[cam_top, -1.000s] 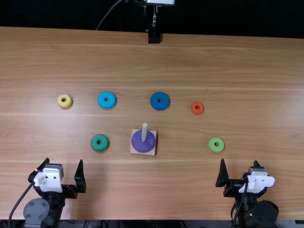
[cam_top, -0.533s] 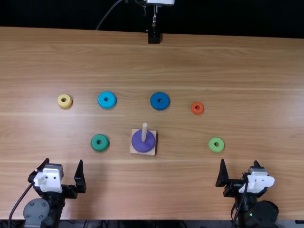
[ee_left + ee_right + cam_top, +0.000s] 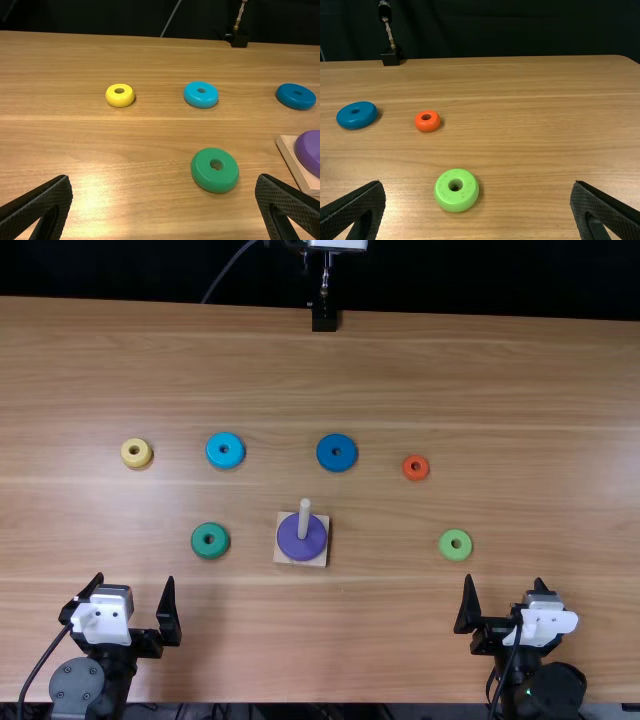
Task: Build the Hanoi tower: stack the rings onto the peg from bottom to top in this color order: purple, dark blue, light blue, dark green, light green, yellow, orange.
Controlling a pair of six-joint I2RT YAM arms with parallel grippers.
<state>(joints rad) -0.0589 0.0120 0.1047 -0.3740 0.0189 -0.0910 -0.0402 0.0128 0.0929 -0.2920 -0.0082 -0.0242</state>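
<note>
Nearest, we list two grippers, left and right, each with its fingers spread apart and nothing between them. Next, on the table: one light green ring, lying flat on the right; one purple ring, threaded on the upright peg, over its square wooden base; one dark green ring, left of the base. Farther off, we count four loose rings, all flat: orange, yellow, dark blue and light blue.
</note>
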